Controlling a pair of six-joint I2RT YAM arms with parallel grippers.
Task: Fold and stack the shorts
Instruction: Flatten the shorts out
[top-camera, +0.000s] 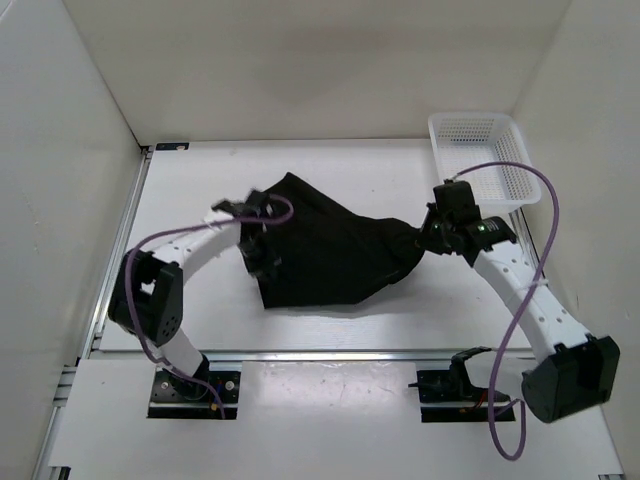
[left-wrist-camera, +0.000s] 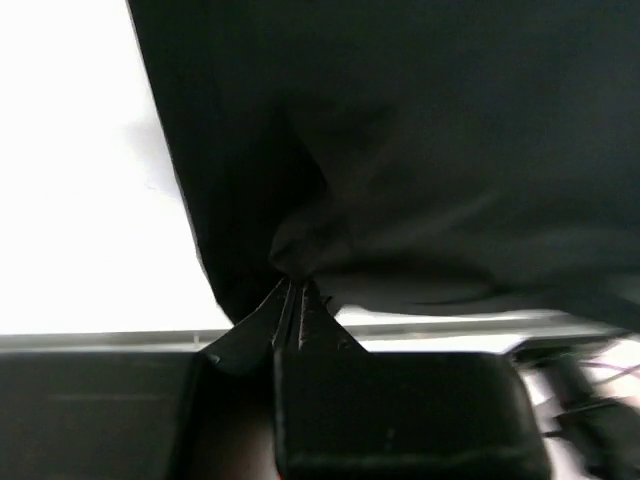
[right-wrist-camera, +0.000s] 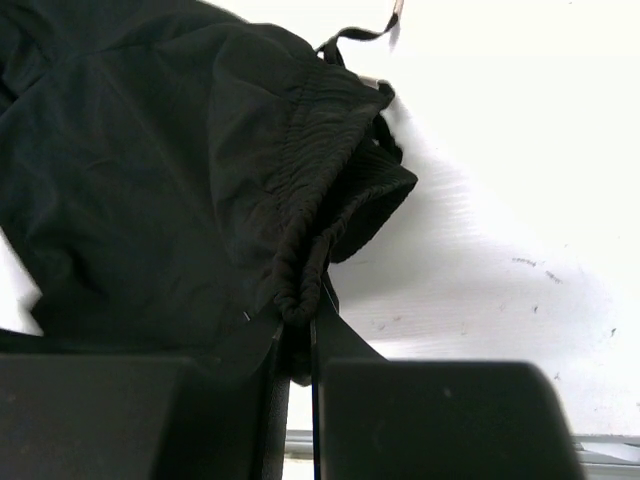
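The black shorts are stretched between both arms over the middle of the white table. My left gripper is at their left edge, and in the left wrist view its jaws are pinched shut on a bunched fold of the shorts. My right gripper holds their right end. There the jaws are shut on the gathered elastic waistband of the shorts, whose drawstring trails off onto the table.
A white mesh basket stands at the back right, just behind the right arm. White walls enclose the table on the left, back and right. A metal rail runs along the near edge.
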